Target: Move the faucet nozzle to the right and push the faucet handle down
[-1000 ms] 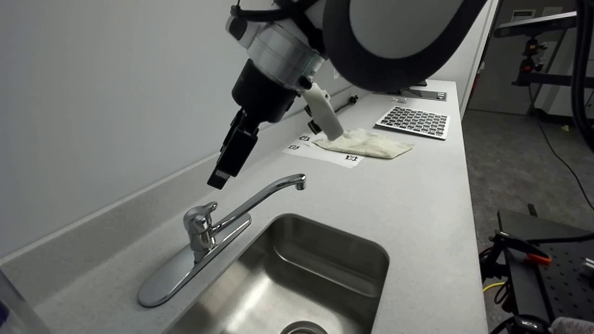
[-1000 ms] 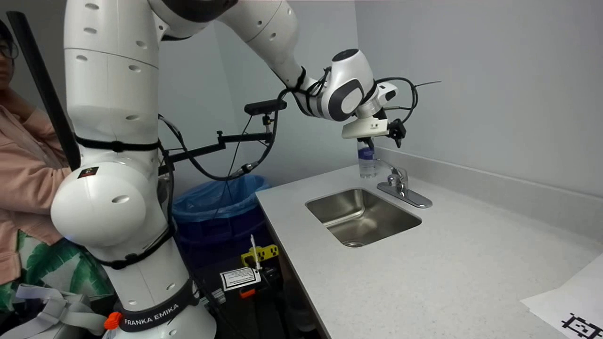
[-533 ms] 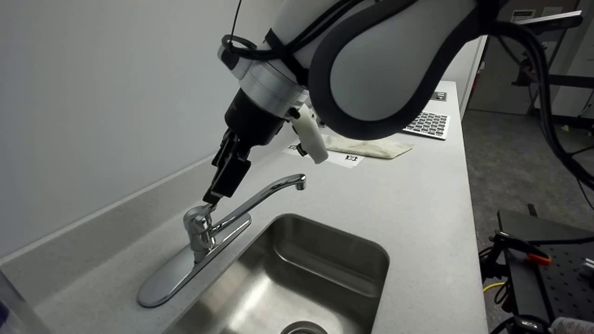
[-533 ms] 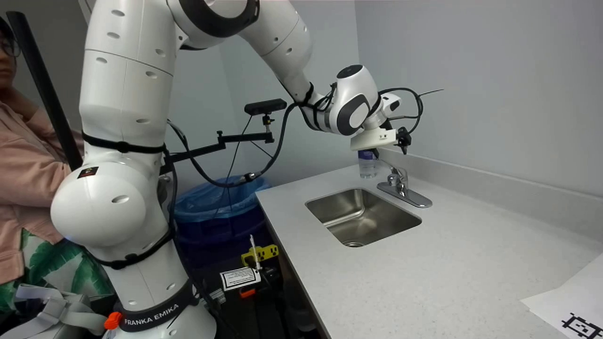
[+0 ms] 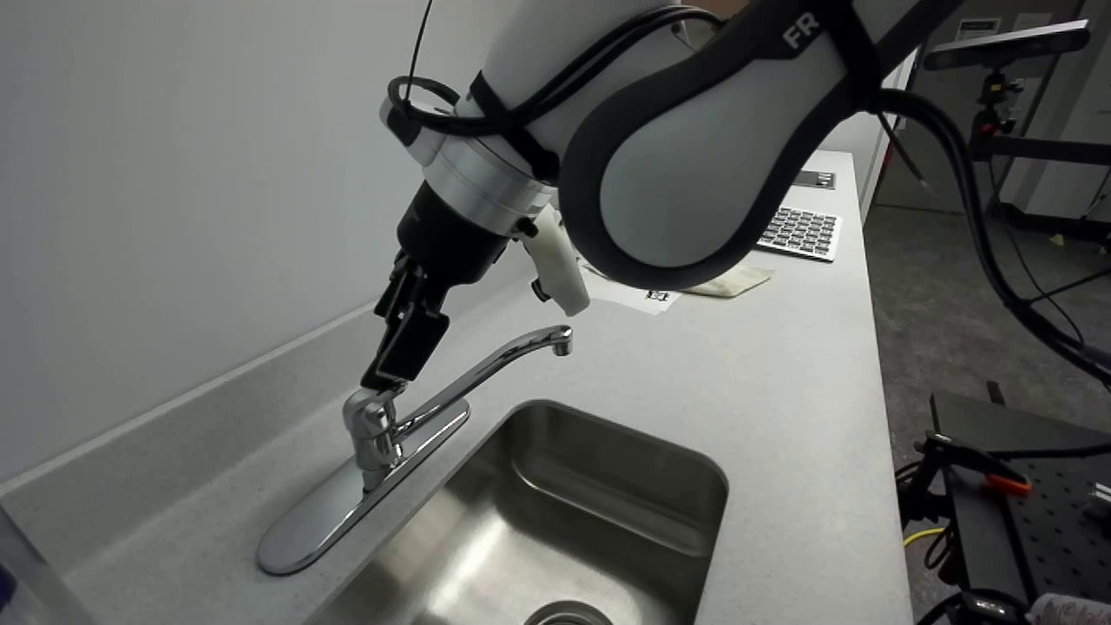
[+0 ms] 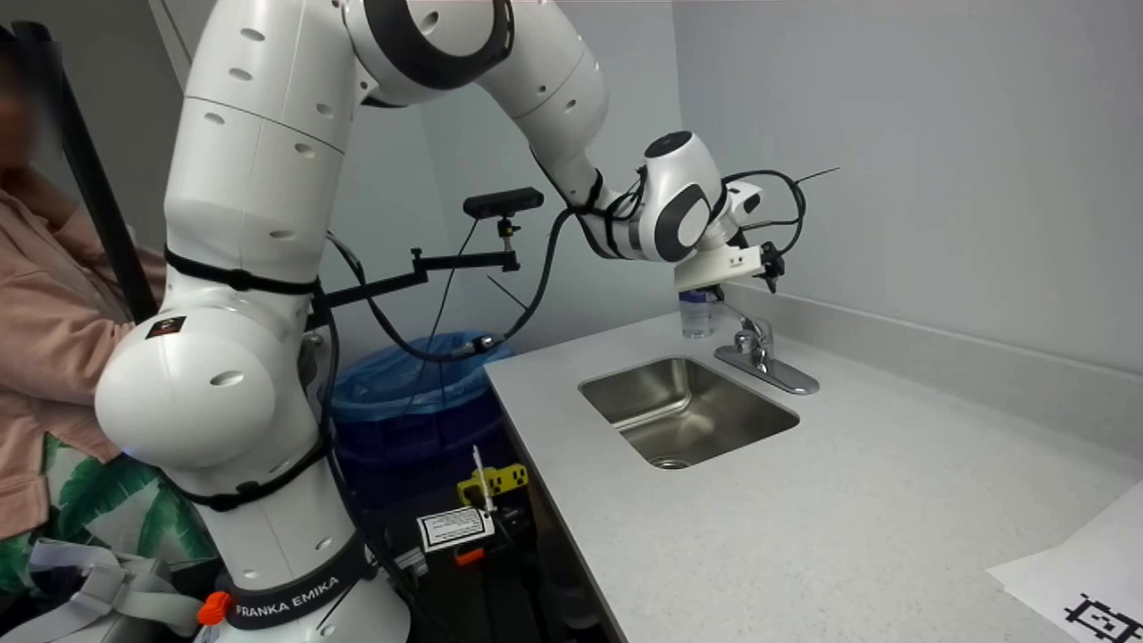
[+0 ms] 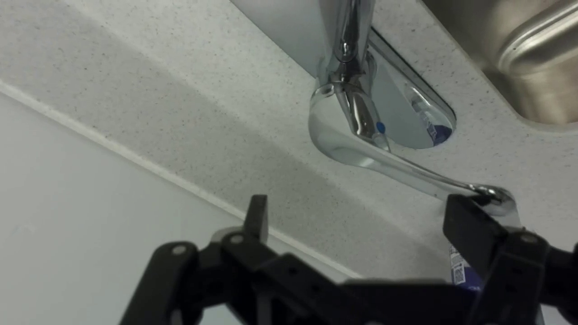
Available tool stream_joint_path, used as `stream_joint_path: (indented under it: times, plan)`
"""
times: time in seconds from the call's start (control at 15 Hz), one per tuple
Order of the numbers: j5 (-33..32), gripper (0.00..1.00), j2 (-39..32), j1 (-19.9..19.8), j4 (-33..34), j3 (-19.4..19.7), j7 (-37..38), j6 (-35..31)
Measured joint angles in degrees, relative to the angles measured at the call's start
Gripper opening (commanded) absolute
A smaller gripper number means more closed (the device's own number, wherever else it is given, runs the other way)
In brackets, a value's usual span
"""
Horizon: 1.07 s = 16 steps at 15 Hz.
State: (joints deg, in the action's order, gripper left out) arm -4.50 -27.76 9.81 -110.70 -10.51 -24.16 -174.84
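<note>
Wrist view: gripper (image 7: 360, 203), jaws wide apart, grasping nothing. Chrome faucet handle (image 7: 408, 173), atop the faucet body (image 5: 377, 448): rounded end just beside one finger (image 7: 469, 223), contact I cannot make out; presumably rigid, slick, best pressed there. Chrome faucet nozzle (image 5: 482, 373), branching from the faucet body: presumably swivels lightly; nudge near the downturned tip, shown in an exterior view, cropped from the wrist view.

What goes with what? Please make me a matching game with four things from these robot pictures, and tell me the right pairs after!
Things:
1. gripper
2. faucet nozzle
3. sink
4. power strip

Clues:
A. bright yellow
B. sunk into the countertop
C. black, with its jaws open
D. slim, arched and chrome

Right pairs: 1-C, 2-D, 3-B, 4-A.
</note>
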Motion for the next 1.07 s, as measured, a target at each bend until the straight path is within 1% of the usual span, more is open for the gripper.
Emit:
stream_joint_path:
  times: [0.27,0.53,1.07]
  plan:
    - [-1.8,1.0,-0.9,-0.1,0.0,0.3,2.0,0.0]
    - [-2.0,1.0,-0.7,-0.3,-0.8,0.8,3.5,0.0]
    - [-2.2,1.0,2.1,-0.5,-4.4,2.4,5.5,0.0]
